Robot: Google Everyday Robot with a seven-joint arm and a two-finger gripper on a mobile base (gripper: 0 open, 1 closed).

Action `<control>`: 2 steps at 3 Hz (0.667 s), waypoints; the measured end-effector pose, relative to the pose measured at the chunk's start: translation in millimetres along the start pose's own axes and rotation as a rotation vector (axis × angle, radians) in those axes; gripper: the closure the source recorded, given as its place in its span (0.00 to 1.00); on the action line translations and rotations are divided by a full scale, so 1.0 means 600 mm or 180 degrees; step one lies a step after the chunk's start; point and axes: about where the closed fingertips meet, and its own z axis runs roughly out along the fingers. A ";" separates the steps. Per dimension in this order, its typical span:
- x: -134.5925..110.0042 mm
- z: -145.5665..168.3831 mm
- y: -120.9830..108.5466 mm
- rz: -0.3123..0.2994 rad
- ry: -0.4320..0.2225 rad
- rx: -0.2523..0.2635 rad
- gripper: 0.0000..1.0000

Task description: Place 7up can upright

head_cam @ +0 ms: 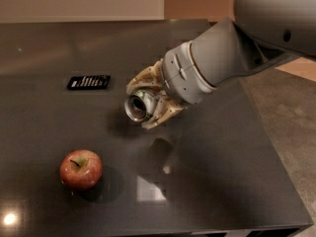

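The pincer [149,100] is clamped on the 7up can [137,107], up in the air over the middle of the dark surface [227,177]. The can is tipped on its side, with 1 end facing us. If it is let go like this, it could fall flat and roll toward the apple [81,169].
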 end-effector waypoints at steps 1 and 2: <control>0.019 -0.006 0.004 0.0290 -0.0406 0.0006 1.00; 0.028 -0.010 0.007 0.0498 -0.0687 -0.0040 1.00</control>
